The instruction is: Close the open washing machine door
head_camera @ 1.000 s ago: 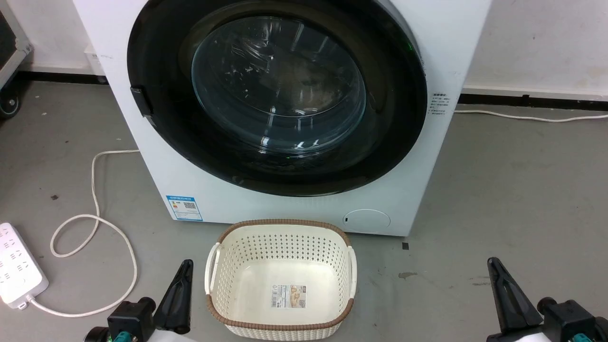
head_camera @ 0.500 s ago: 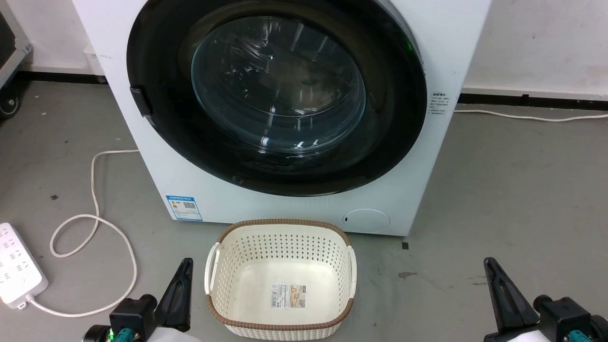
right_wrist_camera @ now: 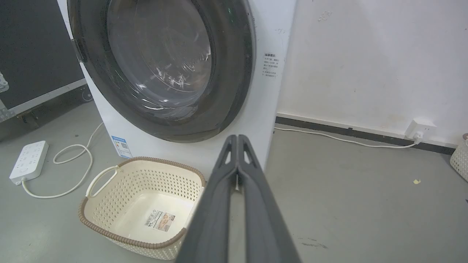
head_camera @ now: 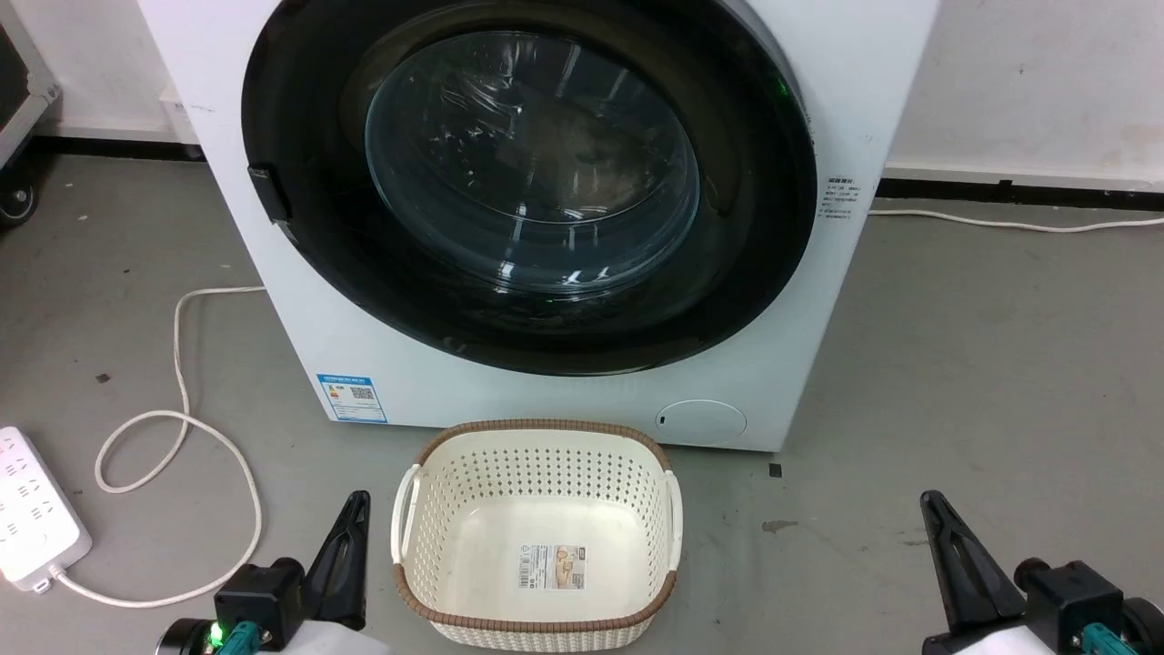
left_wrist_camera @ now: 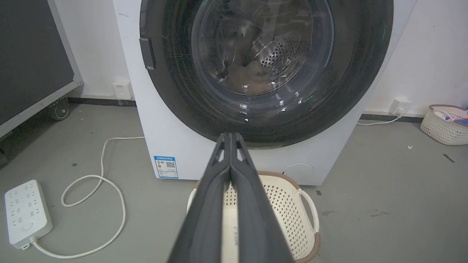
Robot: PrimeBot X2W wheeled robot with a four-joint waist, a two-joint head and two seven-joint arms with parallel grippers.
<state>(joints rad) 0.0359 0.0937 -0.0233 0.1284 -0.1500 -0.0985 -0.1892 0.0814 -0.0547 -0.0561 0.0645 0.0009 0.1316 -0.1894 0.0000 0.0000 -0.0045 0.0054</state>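
The washing machine (head_camera: 509, 391) is a big white box straight ahead. Its washing machine door (head_camera: 532, 173), with a glossy black rim and bulging glass, stands slightly ajar. Through the glass in the left wrist view the steel drum and some brownish cloth show behind the door (left_wrist_camera: 263, 54). My left gripper (head_camera: 356, 505) hangs low at the left, shut and empty, its fingers (left_wrist_camera: 230, 136) pressed together. The right gripper (head_camera: 929, 500) is low at the right, also shut with nothing in it (right_wrist_camera: 237, 138). Both are well short of the door (right_wrist_camera: 161, 62).
A cream perforated basket (head_camera: 536, 425) stands on the floor between my grippers, just before the machine. A white power strip (head_camera: 36, 518) and its looped cable (head_camera: 182, 428) lie at the left. Another basket (left_wrist_camera: 444, 124) sits by the right wall, and a black wheeled case (left_wrist_camera: 33, 65) stands at the left.
The right gripper has drifted slightly to the left and the left arm has shifted a little. The door and basket have not moved.
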